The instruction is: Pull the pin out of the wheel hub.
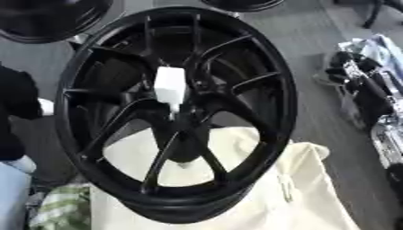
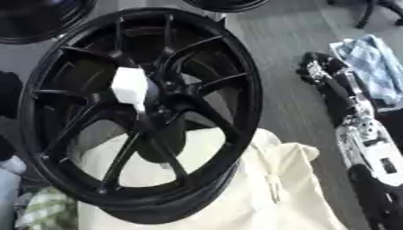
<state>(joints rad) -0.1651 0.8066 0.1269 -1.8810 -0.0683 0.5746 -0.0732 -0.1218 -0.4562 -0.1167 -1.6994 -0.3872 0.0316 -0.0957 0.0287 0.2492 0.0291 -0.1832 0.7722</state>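
Cream cloth [image 1: 299, 197] partly hidden behind wheel hub [image 1: 260, 58].

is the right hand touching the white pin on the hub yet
Apart. The right eye view shows the right hand off by the right edge, with bare floor between it and the white pin in the wheel hub.

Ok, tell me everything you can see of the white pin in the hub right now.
The white pin is a blocky, plastic-looking piece with a thinner stem below, sitting at the centre of the black wheel hub. It stands out from the hub toward the camera, slightly tilted. Only the hub touches it; the right hand is off to the right, well clear of it.
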